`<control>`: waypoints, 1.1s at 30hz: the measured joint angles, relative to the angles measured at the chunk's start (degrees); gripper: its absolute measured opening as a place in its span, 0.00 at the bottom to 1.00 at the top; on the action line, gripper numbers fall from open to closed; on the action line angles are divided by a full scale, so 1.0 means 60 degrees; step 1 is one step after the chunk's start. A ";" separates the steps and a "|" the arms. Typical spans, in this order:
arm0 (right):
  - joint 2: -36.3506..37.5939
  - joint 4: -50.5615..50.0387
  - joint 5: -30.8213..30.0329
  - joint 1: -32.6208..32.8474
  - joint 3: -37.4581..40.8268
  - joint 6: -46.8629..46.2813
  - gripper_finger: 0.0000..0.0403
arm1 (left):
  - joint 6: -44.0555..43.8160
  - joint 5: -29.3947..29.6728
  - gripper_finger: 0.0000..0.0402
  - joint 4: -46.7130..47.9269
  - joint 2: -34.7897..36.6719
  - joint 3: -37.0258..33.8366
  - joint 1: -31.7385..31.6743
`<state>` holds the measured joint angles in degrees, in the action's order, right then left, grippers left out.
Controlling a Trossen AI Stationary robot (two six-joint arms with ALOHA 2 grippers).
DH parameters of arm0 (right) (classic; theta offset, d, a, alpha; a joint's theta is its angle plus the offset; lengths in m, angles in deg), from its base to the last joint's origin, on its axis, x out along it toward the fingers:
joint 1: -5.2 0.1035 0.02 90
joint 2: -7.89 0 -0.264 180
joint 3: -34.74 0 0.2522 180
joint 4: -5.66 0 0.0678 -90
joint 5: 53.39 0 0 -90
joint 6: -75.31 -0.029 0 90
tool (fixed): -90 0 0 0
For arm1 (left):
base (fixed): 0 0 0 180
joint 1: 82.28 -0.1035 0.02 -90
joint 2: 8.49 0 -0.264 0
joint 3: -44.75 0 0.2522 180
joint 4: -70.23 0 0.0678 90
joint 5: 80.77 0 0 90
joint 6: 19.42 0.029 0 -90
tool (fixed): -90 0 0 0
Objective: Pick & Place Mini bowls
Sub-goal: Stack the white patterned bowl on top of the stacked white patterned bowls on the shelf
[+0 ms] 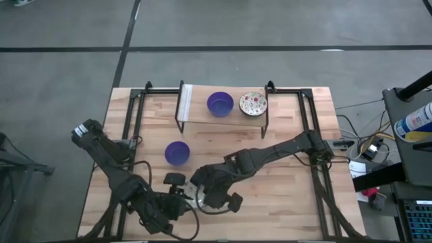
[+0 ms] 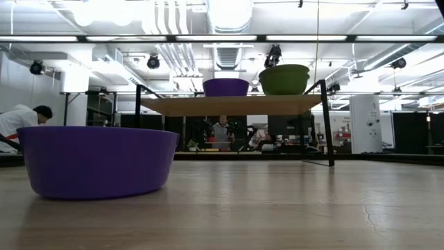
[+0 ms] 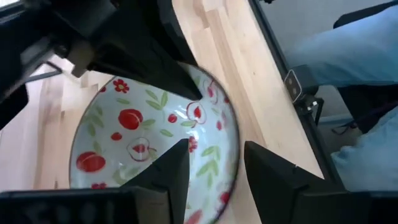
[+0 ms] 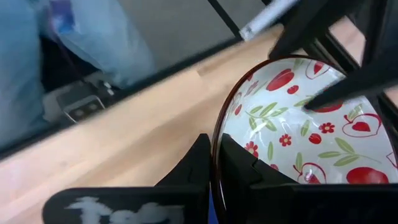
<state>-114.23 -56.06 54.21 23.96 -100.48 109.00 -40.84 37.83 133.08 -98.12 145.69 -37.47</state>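
blue bowl (image 1: 177, 153) beside arms (shelf (image 1: 223, 115) behind)

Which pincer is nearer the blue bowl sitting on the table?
Left. The left pincer lies just toward the near edge from the blue bowl; the right pincer sits slightly farther off. Both meet at a patterned bowl.

Wooden table (image 1: 283, 196) carries a blue bowl (image 1: 177, 153); shelf (image 1: 196, 111) holds seemingly two bowls.

place: lab/workshop hall | cues: ceiling ducts (image 2: 173, 55), strip lights (image 2: 104, 38), equipment racks (image 2: 368, 121)
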 joint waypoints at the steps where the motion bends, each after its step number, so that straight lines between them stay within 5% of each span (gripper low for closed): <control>1: 0.0000 -0.0055 -0.0216 0.0004 0.0002 -0.0061 0.03 | -0.0099 0.0002 0.37 0.0136 0.0035 0.0035 0.0009; 14: 0.0066 -0.0832 -0.2600 -0.0096 -0.0002 -0.0696 0.03 | -0.2207 -0.0041 0.37 0.2399 0.0879 0.0077 0.0238; 20: 0.0244 -0.1143 -0.3364 -0.0248 -0.0002 -0.1285 0.03 | -0.2999 0.0717 0.37 0.2771 0.1276 -0.0475 0.0523; 27: 0.0558 -0.1816 -0.3963 -0.0426 -0.0006 -0.1657 0.03 | -0.4623 0.2250 0.37 0.2599 0.1894 -0.2227 0.0977; 33: 0.0978 -0.2292 -0.4034 -0.0582 -0.0006 -0.2013 0.03 | -0.7262 0.2273 0.37 0.2501 0.2203 -0.4430 0.0984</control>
<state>-108.36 -69.81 30.01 20.47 -100.51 96.92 -84.41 51.47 148.09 -84.90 119.11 -31.56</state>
